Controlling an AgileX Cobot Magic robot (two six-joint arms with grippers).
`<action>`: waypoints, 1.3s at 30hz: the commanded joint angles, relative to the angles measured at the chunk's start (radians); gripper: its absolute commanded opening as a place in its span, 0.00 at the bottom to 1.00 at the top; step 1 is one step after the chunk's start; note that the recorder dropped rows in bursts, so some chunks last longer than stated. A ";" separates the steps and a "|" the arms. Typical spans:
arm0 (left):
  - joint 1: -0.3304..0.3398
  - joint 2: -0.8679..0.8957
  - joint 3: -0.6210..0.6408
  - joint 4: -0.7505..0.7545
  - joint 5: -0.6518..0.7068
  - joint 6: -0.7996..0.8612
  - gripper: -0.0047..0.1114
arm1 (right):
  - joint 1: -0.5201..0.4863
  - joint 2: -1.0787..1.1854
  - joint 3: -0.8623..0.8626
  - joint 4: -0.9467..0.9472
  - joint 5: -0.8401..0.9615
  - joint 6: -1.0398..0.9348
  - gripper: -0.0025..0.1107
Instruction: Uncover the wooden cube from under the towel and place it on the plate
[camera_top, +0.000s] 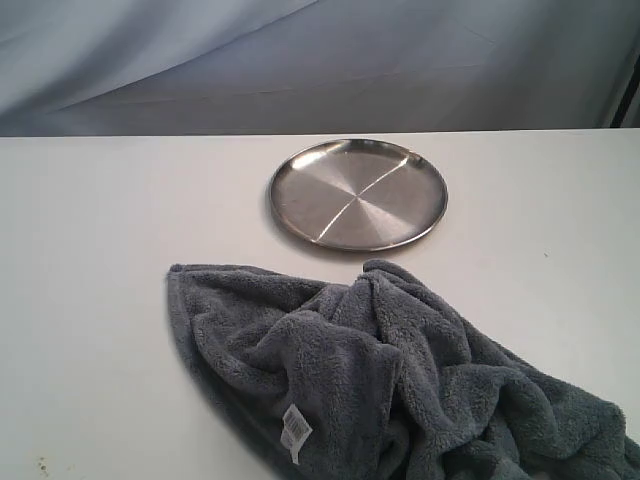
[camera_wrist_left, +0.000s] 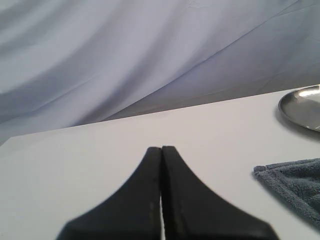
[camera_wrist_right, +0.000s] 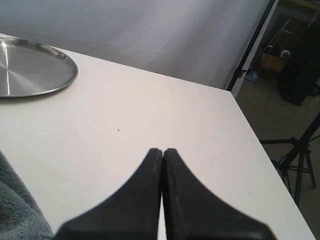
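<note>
The blue-grey fleece towel (camera_top: 390, 380) lies crumpled on the white table near the front, its small white label (camera_top: 295, 432) showing. The wooden cube is hidden; no part of it shows. The shiny steel plate (camera_top: 357, 194) sits bare behind the towel. Neither arm appears in the exterior view. My left gripper (camera_wrist_left: 161, 148) is shut with nothing in it, hovering over bare table with a towel corner (camera_wrist_left: 295, 185) and the plate's rim (camera_wrist_left: 302, 107) off to one side. My right gripper (camera_wrist_right: 163, 150) is shut and empty too, with the plate (camera_wrist_right: 30, 70) and a bit of towel (camera_wrist_right: 17, 210) nearby.
The white table (camera_top: 90, 250) ends at a pale draped backdrop (camera_top: 300, 60). In the right wrist view the table's edge (camera_wrist_right: 250, 130) drops off to a floor with a dark tripod (camera_wrist_right: 300, 150) and stands.
</note>
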 joint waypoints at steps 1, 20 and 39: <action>0.001 -0.003 0.002 -0.009 -0.003 -0.001 0.04 | -0.005 -0.006 0.001 -0.008 -0.004 0.005 0.02; 0.001 -0.003 0.002 -0.009 -0.003 -0.001 0.04 | -0.005 -0.006 0.001 -0.008 -0.004 0.005 0.02; 0.001 -0.003 0.002 -0.009 -0.003 -0.001 0.04 | -0.005 -0.006 0.001 0.055 -0.116 0.005 0.02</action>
